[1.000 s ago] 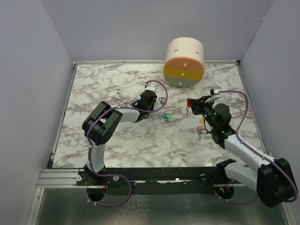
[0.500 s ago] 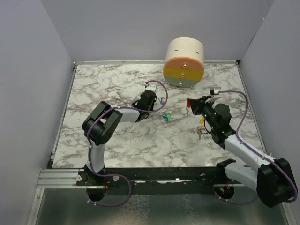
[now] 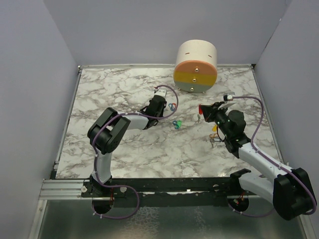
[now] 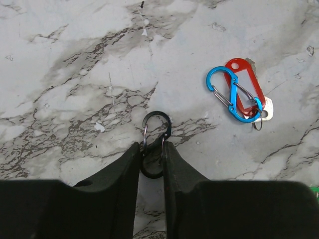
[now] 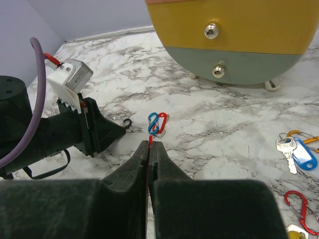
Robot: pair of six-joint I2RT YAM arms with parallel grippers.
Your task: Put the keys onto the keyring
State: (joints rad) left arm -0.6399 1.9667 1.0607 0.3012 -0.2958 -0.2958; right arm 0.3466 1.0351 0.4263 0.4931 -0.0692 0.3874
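Nothing on the desk (image 3: pixel 114 89) has visibly shifted over the last second in the overhead view, and both arms sit as they did. Nearest the right wrist camera, the right jaws are pressed together on a thin red sliver (image 5: pixel 149 143); what it is cannot be determined. Low at the right of that view, a red clip (image 5: pixel 298 205) lies on the marble. Just beyond it are a silver key (image 5: pixel 284 148) joined to a blue tag (image 5: pixel 302 155) and an orange clip (image 5: pixel 305 135). Between the two arms a small green and blue item (image 3: pixel 176 123) rests on the desk, too small to identify. Further out, the left jaws are drawn in on a black clip (image 4: pixel 156 124). Both fingers (image 4: pixel 124 174) clamp its lower loop, while its upper loop stands clear ahead of them on the marble. Near that clip, but apart from it, lies a blue clip (image 4: pixel 233 94). It sits across a red tag (image 4: pixel 245 82), with a second silver key (image 4: pixel 268 107) partly under both. These keys are on the desk, none gripped as far as can be seen. At the far edge stands a cream drum-shaped unit (image 3: pixel 195 67), its round face banded orange, yellow and grey-green, with small knobs.
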